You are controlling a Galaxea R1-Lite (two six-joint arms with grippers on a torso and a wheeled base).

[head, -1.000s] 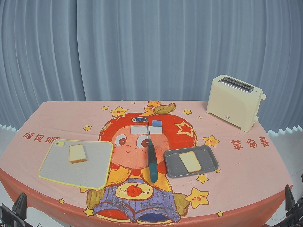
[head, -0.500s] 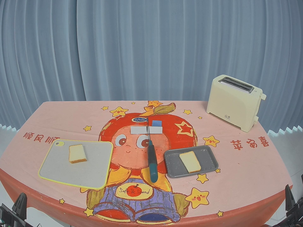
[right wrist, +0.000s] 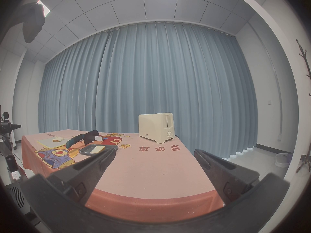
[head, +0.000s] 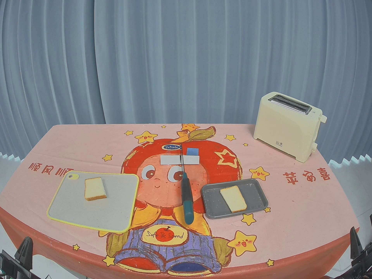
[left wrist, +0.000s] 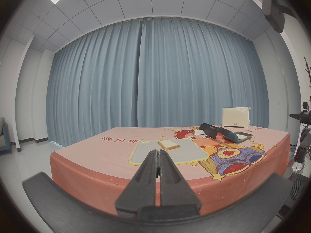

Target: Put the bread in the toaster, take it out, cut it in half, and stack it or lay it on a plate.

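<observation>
One piece of bread [head: 95,188] lies on the yellow-rimmed cutting board [head: 97,214] at the table's left front. A second piece of bread [head: 233,198] lies in the grey tray [head: 256,193] right of centre. The teal-handled knife [head: 187,200] lies between them, its blade resting on a white block [head: 170,159]. The cream toaster [head: 288,124] stands at the back right with empty slots. My left gripper [left wrist: 158,152] is shut and empty, below the table's front left edge. My right gripper [right wrist: 155,152] is open and empty, off the front right corner.
A small blue block [head: 192,151] sits behind the white block. The rectangular table's pink cartoon cloth [head: 302,198] has bare room around the toaster and along the back. Blue curtains hang close behind the table.
</observation>
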